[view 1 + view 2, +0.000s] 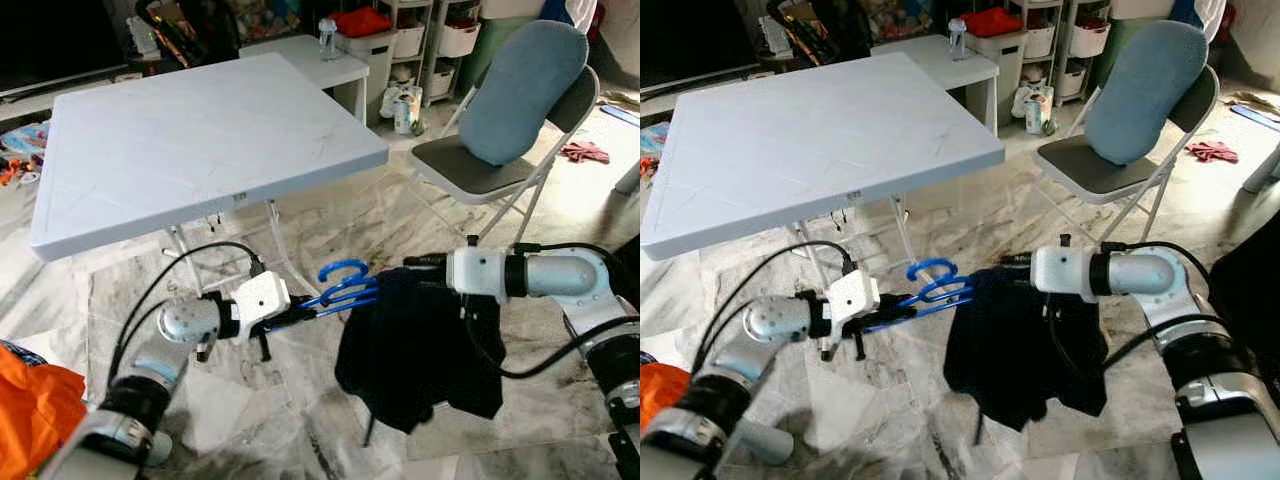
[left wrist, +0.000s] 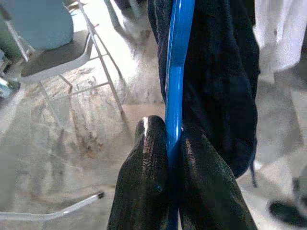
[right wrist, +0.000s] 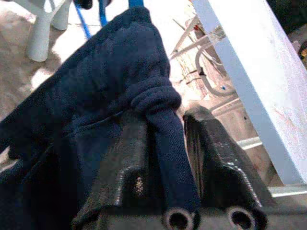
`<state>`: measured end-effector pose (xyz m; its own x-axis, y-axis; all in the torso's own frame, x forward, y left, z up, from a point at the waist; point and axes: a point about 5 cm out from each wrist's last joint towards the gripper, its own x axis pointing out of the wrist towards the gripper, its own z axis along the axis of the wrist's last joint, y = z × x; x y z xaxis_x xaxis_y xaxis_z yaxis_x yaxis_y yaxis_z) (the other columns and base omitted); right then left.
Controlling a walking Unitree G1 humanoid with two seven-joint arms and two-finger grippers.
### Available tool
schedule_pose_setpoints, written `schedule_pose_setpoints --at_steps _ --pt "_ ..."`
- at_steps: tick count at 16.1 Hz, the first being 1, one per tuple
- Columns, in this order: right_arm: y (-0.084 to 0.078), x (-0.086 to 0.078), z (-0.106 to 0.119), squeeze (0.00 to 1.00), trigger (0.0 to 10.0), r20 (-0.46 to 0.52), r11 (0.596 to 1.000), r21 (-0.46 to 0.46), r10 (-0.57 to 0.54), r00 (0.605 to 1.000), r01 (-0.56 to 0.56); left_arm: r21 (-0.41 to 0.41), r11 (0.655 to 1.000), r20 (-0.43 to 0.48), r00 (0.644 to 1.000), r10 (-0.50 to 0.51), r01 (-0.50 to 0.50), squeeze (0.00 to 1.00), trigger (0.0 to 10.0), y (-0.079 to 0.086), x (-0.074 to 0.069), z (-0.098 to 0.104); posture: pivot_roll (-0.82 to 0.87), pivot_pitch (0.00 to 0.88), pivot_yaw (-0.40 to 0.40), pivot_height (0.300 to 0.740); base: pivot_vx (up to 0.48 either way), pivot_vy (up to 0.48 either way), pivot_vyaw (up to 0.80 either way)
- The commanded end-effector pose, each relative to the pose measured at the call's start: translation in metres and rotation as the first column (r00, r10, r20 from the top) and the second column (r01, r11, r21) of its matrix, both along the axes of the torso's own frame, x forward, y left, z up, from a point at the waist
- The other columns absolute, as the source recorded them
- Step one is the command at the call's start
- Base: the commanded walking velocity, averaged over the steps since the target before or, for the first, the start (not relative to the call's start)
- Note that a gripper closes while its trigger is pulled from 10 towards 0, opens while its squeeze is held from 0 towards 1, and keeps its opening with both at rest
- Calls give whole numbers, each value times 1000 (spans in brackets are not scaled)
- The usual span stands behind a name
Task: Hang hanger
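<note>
A blue plastic hanger [image 1: 345, 287] is held level in front of me, below the white table's near edge. My left gripper [image 1: 300, 313] is shut on its bar; the left wrist view shows both black fingers [image 2: 144, 177] pinching the blue bar [image 2: 175, 72]. A dark navy garment [image 1: 420, 350] hangs from the hanger's far end and droops toward the floor. My right gripper [image 1: 415, 268] is open around a rolled fold of that garment [image 3: 160, 124], which sits between its two fingers [image 3: 208, 143].
A white folding table [image 1: 200, 140] stands just ahead, its legs near the hanger. A folding chair [image 1: 505, 150] with a blue cushion is at the right. Orange cloth [image 1: 30, 410] lies at the lower left. Shelves with bins line the back. The floor is marble.
</note>
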<state>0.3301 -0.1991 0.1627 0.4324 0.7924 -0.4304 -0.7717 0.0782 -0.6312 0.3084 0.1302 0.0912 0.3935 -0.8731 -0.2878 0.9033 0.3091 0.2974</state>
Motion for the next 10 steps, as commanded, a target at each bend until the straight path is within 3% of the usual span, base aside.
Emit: schedule_pose_setpoints --at_steps 1,4,5,8,10 --pt "4 5 6 1000 10000 24 999 30 -18 1000 17 -105 993 32 998 48 -45 0 0 -3 3 14 -143 0 16 740 0 0 0" --pt "3 14 8 1000 10000 38 991 60 -118 992 116 -244 960 -39 990 133 -138 0 0 -7 1 14 -135 0 6 740 0 0 0" --pt "2 18 11 1000 10000 33 974 137 -187 982 181 -266 953 -50 989 138 -146 0 0 -11 -1 15 -128 0 1 740 0 0 0" --pt "1 18 6 1000 10000 65 957 167 -250 966 236 -281 946 -82 986 146 -163 0 0 -13 -6 11 -130 0 8 740 0 0 0" --pt "-2 23 10 1000 10000 93 912 254 -356 930 323 -290 942 -104 984 146 -171 0 0 -14 -9 11 -131 0 11 740 0 0 0"
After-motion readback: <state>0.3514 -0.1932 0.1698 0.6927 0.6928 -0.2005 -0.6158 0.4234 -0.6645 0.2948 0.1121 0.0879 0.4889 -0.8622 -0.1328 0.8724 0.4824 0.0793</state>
